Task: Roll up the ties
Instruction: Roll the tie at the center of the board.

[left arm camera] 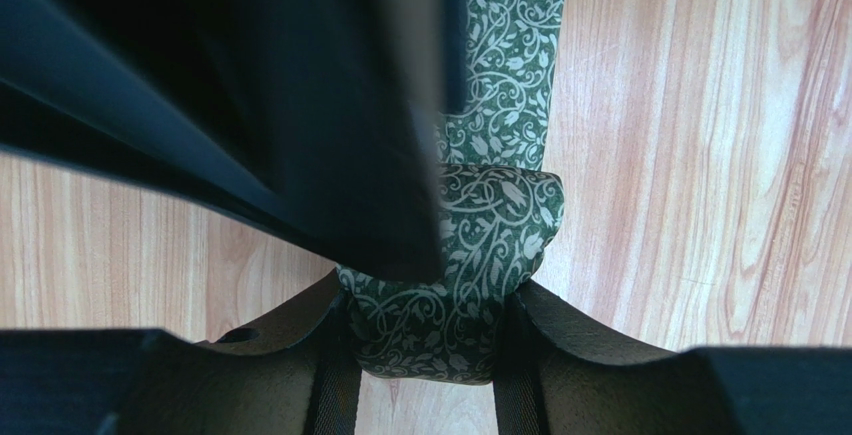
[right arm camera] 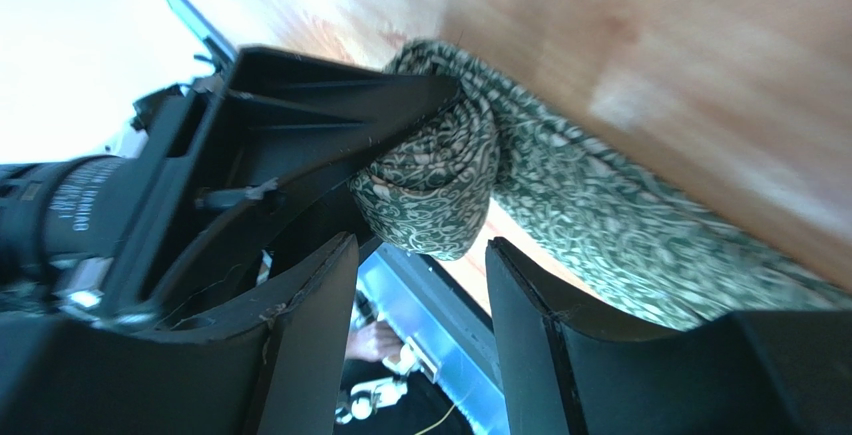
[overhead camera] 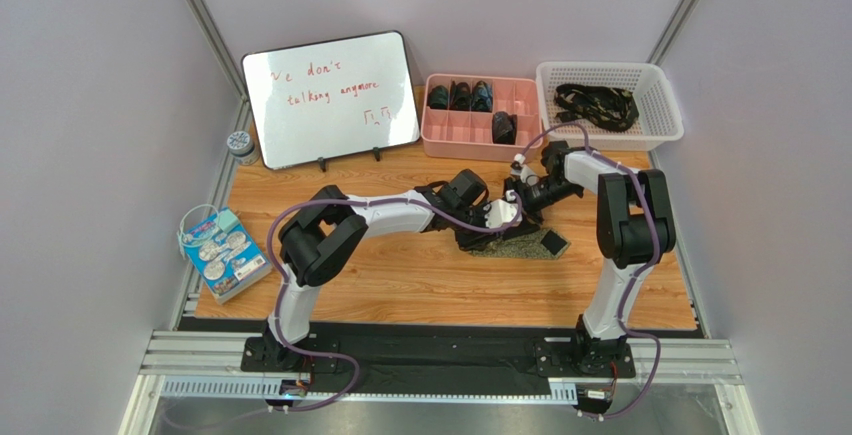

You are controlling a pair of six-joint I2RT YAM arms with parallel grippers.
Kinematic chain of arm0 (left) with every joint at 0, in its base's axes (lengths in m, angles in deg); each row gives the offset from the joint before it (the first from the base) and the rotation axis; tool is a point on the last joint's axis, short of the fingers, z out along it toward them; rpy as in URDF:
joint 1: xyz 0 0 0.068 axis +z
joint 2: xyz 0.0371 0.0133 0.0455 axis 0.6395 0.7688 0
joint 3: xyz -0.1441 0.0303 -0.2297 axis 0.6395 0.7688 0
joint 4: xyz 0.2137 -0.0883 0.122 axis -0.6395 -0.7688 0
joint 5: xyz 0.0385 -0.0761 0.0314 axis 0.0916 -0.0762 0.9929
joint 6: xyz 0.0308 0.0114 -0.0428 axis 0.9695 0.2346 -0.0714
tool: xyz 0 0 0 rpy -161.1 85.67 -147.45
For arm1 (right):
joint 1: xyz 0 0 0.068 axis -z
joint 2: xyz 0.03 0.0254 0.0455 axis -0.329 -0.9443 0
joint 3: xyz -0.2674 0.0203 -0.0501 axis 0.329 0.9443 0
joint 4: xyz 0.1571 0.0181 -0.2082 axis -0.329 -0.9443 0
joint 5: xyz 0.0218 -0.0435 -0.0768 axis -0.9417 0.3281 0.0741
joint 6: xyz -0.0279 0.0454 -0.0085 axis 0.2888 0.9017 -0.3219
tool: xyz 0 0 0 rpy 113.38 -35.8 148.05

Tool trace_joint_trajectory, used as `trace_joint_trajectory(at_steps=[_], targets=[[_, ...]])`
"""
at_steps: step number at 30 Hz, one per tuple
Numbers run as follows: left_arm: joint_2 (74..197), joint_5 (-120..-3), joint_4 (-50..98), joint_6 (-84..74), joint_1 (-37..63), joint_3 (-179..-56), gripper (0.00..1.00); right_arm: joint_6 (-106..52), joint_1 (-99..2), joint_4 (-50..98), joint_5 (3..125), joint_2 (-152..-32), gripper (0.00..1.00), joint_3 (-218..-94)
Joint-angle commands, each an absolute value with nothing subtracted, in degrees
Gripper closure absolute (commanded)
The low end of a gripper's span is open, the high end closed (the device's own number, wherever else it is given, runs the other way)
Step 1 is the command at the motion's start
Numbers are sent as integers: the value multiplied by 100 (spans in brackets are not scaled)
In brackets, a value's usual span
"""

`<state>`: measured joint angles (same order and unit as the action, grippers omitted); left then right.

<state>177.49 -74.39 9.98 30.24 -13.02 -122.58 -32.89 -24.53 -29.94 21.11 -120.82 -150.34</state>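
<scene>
Rolling the green tie [left arm camera: 455,245] is the job right now, and it looks partly done — one end is wound into a fat little roll, and the rest lies flat on the wooden table [overhead camera: 400,285], out to its black end [overhead camera: 548,245]. The left gripper [left arm camera: 430,300] is squeezing the roll, one finger on each side. The right gripper [right arm camera: 420,250] has let go: its fingers are apart with nothing between them, and the roll sits just past their tips. To do this well, I think the left gripper must hold the roll snug so it does not spring loose, while the right one takes a new hold and turns the roll along the flat part. The turns should go straight, so the edges line up. The top view shows the whole table: both arms meeting in the middle, a pink tray [overhead camera: 450,150] at the back with rolled ties [overhead camera: 460,95] in it, and a white basket [overhead camera: 620,135] holding black ties [overhead camera: 597,105]. The roll is too small and covered to make out there. The left wrist view shows the squeeze and the pale leafy pattern — the right wrist view shows the open fingers and the roll from the side.
</scene>
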Motion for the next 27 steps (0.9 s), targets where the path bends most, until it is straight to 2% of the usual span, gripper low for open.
trace_joint_trajectory(at_steps=[1,4,5,7,8,9,14,18,27], targets=[[18140,-7241,145,3098,-1342,-12245,59,-3209,-2632,-2700,1782,-11992,45,-14792],[18166,-7285,136,2983,-1342,-12280,58,-3086,-2756,-2367,1870,-12071,49,-14616],[18166,-7285,136,2957,-1333,-12280,58,-3007,-2773,-2304,1992,-12141,61,-14615],[18157,-7293,162,2904,-1342,-12272,55,-2989,-2782,-2233,2107,-12238,77,-14633],[18096,-7302,189,2878,-1333,-12228,53,-2980,-2782,-2242,2334,-12308,95,-14642],[18052,-7328,276,2825,-1298,-12193,48,-2997,-2765,-2242,2414,-12343,100,-14642],[17500,-7996,864,2361,-859,-11764,34,-3024,-2642,-2303,2985,-12449,100,-14571],[16954,-8629,2110,2105,-560,-11253,22,-2997,-2580,-2356,3372,-12528,100,-14615],[16795,-8849,3493,1884,-560,-10866,18,-2944,-2598,-2724,4216,-13002,100,-15046]])
